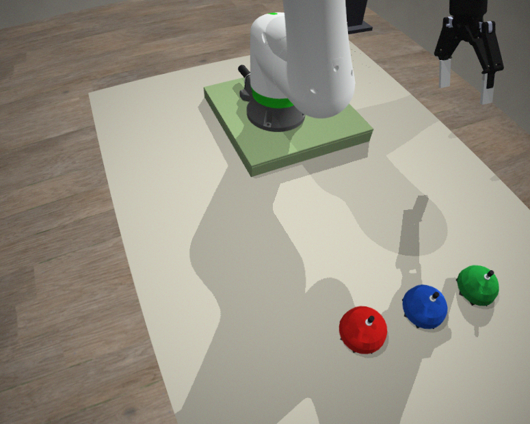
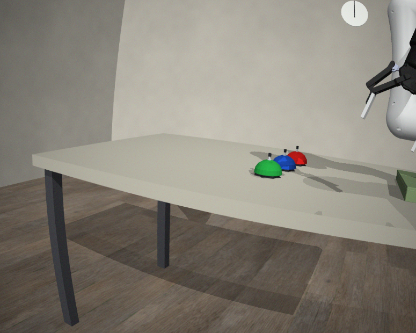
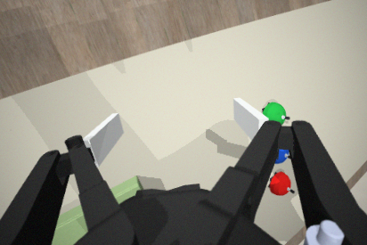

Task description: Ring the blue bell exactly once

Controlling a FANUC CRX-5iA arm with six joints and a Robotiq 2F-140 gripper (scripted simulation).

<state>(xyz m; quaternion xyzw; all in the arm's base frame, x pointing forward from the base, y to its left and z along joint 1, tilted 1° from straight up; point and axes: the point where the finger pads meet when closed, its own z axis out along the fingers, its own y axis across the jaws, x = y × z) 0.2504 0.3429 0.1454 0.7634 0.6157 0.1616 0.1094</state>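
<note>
Beige covers the counter, and three dome-shaped bells sit in a short row at the lower right of the top view. The blue bell is the middle one, with the red bell just beside it toward the lower left and the green bell just beside it toward the upper right. Each carries a small dark button on top, and the blue bell's button stands up clear of its dome.

At the upper right of that frame the end effector hangs high in the air, well apart from the bells, its two pale fingertips spread wide with nothing between them. From the exterior view it sits at the right edge, well above the counter. The white arm rises from a green base plate in the upper middle of the frame.

Through the wrist view, the blue bell is mostly hidden behind a black finger link.
</note>
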